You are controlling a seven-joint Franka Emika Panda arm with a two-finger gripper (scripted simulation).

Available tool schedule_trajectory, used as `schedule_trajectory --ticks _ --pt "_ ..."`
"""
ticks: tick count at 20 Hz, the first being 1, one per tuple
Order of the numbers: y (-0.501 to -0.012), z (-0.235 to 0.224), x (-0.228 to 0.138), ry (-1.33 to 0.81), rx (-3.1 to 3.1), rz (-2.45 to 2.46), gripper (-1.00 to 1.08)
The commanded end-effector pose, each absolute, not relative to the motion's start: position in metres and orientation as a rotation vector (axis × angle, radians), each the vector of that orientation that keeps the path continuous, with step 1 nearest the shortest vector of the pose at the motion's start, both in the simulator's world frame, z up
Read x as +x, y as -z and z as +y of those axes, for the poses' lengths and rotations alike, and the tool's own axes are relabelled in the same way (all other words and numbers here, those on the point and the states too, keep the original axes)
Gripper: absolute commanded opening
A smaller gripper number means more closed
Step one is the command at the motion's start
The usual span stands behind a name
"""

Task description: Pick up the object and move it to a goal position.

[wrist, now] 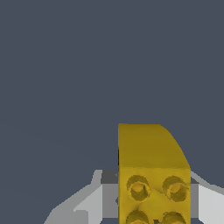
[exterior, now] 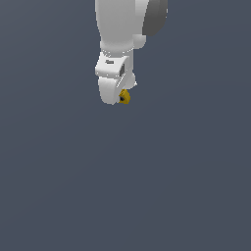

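The object [exterior: 124,96] is a tiny yellow-orange lump with dark spots, seen at the tip of my white gripper [exterior: 117,97] in the exterior view. In the wrist view the object [wrist: 151,175] fills the space between my two grey-white fingers [wrist: 89,203], with round holes on the face toward the camera. The gripper is shut on the object. The arm comes down from the upper middle of the exterior view. No goal marker shows in either view.
A plain dark blue-grey ground [exterior: 125,196] fills both views around the arm. No other objects or edges show.
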State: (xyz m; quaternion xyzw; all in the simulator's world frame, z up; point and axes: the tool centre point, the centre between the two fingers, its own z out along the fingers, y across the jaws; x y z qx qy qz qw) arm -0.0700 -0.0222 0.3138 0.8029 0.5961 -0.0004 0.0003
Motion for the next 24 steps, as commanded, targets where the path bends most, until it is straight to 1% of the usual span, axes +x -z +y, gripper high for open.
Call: schedule_trajectory --ticks 1,8,13,18,24 --pt "-0.342 -0.019 -0.079 0.001 2.522 1.873 -1.00" --pt "-0.411 -0.013 -0.099 -0.001 2.523 1.873 -1.00" --pt "-0.446 -0.010 -0.108 -0.001 2.524 1.872 -1.00" --pt "-0.468 -0.008 -0.113 0.000 2.524 1.871 -1.00" --pt "-0.477 -0.008 -0.114 0.000 2.525 1.869 -1.00"
